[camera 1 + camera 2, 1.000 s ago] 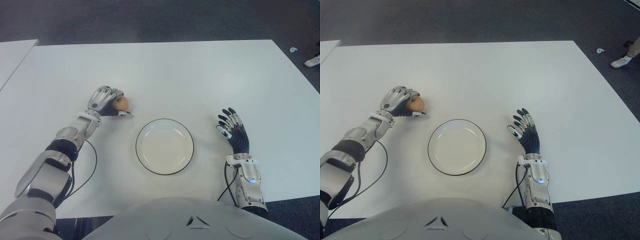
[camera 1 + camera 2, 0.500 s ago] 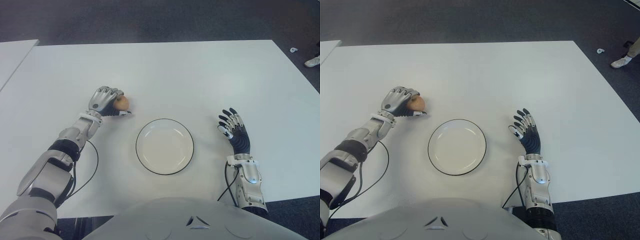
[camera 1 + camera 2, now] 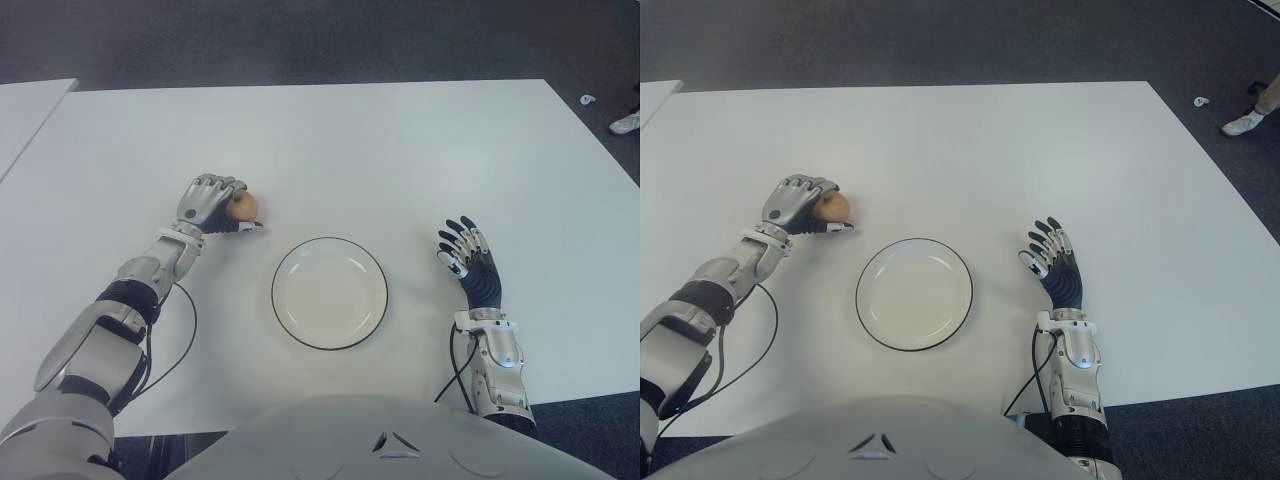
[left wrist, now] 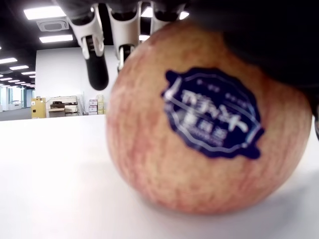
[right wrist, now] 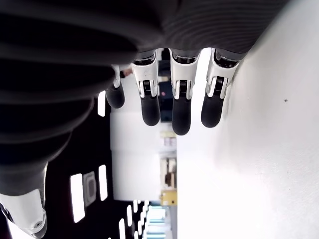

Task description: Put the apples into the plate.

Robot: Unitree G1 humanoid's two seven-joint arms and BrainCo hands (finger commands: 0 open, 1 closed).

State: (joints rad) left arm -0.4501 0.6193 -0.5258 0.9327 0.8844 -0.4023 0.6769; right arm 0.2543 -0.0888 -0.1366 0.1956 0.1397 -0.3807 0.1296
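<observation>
Apple: 1 red-yellow apple sits on the white table, to the left of the plate and a little farther from the robot. In the left wrist view its underside meets the tabletop, and a dark blue sticker with pale lettering faces the camera; the lettering is too blurred to read.

Left hand: the left hand is wrapped over the apple from the robot's left side. Its fingers curl down across the top of the fruit, and the dark thumb tip lies low on the near side by the tabletop. The hand is clamped on the apple while the fruit still stands on the table.

Plate: 1 round white plate with a thin dark rim lies on the table in front of the robot's torso, between the 2 hands. Nothing is on it. It is near the apple but not touching it.

Right hand: the right hand shows to the right of the plate, well apart from it, palm facing the plate. Its fingers are stretched out and slightly spread, holding nothing.

Cables: 1 thin dark cable loops on the table beside the left forearm, and another runs along the right wrist.

Floor: dark carpet lies beyond the far table edge, and a light shoe shows at the right margin.
</observation>
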